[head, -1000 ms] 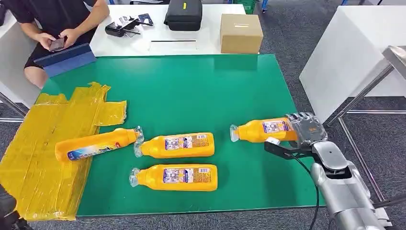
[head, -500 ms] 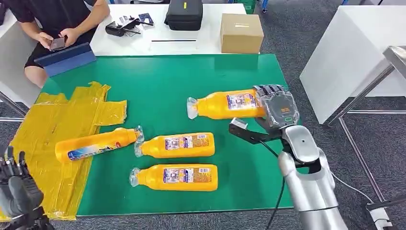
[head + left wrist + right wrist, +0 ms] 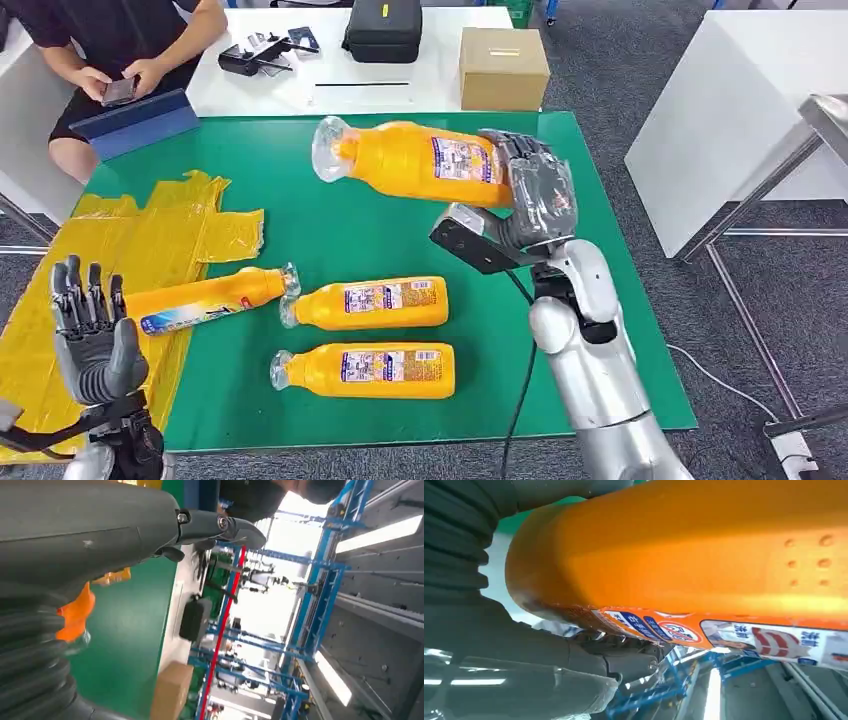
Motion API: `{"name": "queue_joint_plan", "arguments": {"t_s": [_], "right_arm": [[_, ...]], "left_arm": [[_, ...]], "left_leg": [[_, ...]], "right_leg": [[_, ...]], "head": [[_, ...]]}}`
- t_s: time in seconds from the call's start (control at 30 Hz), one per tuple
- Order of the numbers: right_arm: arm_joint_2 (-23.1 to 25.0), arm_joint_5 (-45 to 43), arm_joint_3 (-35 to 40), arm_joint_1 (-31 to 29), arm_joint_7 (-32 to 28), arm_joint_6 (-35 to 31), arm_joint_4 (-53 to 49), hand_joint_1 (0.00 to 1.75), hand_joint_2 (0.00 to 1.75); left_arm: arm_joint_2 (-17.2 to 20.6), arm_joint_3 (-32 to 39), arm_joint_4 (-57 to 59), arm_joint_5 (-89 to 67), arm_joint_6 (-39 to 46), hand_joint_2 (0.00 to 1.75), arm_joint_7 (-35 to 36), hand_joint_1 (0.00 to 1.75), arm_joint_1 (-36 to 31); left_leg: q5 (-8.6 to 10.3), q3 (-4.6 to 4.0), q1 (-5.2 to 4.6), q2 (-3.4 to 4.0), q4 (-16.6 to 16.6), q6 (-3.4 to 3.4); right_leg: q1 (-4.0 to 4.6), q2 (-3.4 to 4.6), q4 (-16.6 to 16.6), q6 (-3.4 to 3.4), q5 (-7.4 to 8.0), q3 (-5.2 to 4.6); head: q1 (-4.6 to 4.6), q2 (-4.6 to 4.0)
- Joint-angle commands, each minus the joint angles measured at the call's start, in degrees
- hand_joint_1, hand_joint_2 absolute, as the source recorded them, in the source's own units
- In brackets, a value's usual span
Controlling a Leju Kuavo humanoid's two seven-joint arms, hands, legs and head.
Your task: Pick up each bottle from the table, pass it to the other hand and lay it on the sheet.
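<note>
in the right hand (image 3: 535,195): orange bottle (image 3: 420,160), gripped at its base, lifted off the table (image 3: 420,215). step: handover. left hand (image 3: 92,335), fingers spread, must close in to receive it.

Held bottle (image 3: 420,160): glossy orange plastic, printed paper-like label, clear cap. Sheet (image 3: 90,300): crinkled shiny yellow plastic film. Worktop (image 3: 400,220): matt green, smooth. Right hand (image 3: 530,195): dark matt plastic; forearm brushed silver metal. Box (image 3: 503,68): plain brown cardboard.

The right arm (image 3: 600,380) is silver with a black cable; both the right hand (image 3: 535,195) and left hand (image 3: 92,335) are dark grey.
</note>
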Motion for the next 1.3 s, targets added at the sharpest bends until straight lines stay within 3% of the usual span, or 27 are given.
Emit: {"name": "queue_joint_plan", "arguments": {"t_s": [0.03, 0.17, 0.33, 0.47, 0.77, 0.93, 1.23, 1.3], "right_arm": [[3.97, -2.81, 4.88, -7.39, -1.09, -3.95, 14.28, 1.71, 1.75], [3.85, -4.02, 5.43, -7.31, -1.21, -3.66, 14.08, 1.71, 1.75], [10.35, -12.20, 11.78, -11.08, -4.73, -3.03, 26.56, 1.73, 1.75], [13.57, -15.73, 18.97, -10.68, -4.56, -3.05, 32.15, 1.71, 1.75], [13.57, -25.37, 33.16, -12.79, 0.41, -3.62, 32.16, 1.71, 1.75], [13.57, -26.09, 33.38, -13.36, 1.66, -4.20, 33.19, 1.59, 1.75], [13.57, -23.49, 30.32, -12.64, 1.98, -3.62, 33.26, 1.66, 1.75], [13.57, -21.94, 29.10, -12.09, 1.98, -3.24, 33.05, 1.61, 1.75]], "left_arm": [[0.02, -2.88, 5.71, 0.46, 0.25, 1.75, -0.06, 0.00, -2.63], [-0.11, -2.69, 5.60, 0.61, 0.21, 1.75, -0.07, 0.00, -2.61], [-0.55, -1.71, 2.89, 1.23, 1.71, 1.75, 0.27, 0.00, -1.82], [-0.31, -2.23, 1.86, 0.63, 2.89, 1.75, 0.65, 0.00, -1.40], [-0.80, -4.16, 3.63, 0.34, 4.50, 1.75, 0.53, 0.00, -3.78], [-1.26, -5.55, 3.62, 0.46, 3.97, 1.75, 2.01, 0.00, -4.59], [-2.19, -9.02, 3.80, 1.28, 2.05, 1.75, 3.69, 0.00, -5.53], [-2.19, -10.69, 3.29, 1.52, 1.75, 1.75, 4.04, 0.00, -5.44]], "left_leg": [[-0.03, 0.14, 0.02, 0.17, -0.01, -0.20], [-0.08, 0.18, 0.05, 0.16, 0.03, -0.26], [-0.12, 0.09, 0.05, 0.51, 0.06, -0.28], [-0.11, 0.07, 0.07, 0.55, 0.00, -0.27], [-0.01, -0.15, 0.15, 0.12, 0.02, -0.22], [-0.02, -0.07, 0.18, 0.05, 0.05, -0.29], [0.04, -0.15, 0.15, -0.11, 0.03, -0.26], [0.03, -0.14, 0.16, -0.13, 0.03, -0.27]], "right_leg": [[0.01, 0.13, 0.02, -0.10, 0.00, 0.08], [0.04, 0.13, 0.02, -0.12, -0.03, 0.13], [0.04, 0.49, 0.10, -0.14, 0.02, -0.04], [0.06, 0.45, 0.07, -0.15, 0.00, -0.04], [0.12, 0.11, 0.11, -0.10, -0.03, -0.24], [0.14, 0.02, 0.10, -0.13, -0.08, -0.10], [0.12, -0.11, 0.09, -0.11, -0.06, -0.15], [0.13, -0.11, 0.07, -0.11, -0.06, -0.14]], "head": [[0.02, 0.00], [0.00, 0.00], [0.02, 0.00], [0.02, 0.00], [0.00, 0.00], [0.02, 0.00], [0.04, 0.00], [0.02, 0.00]]}}
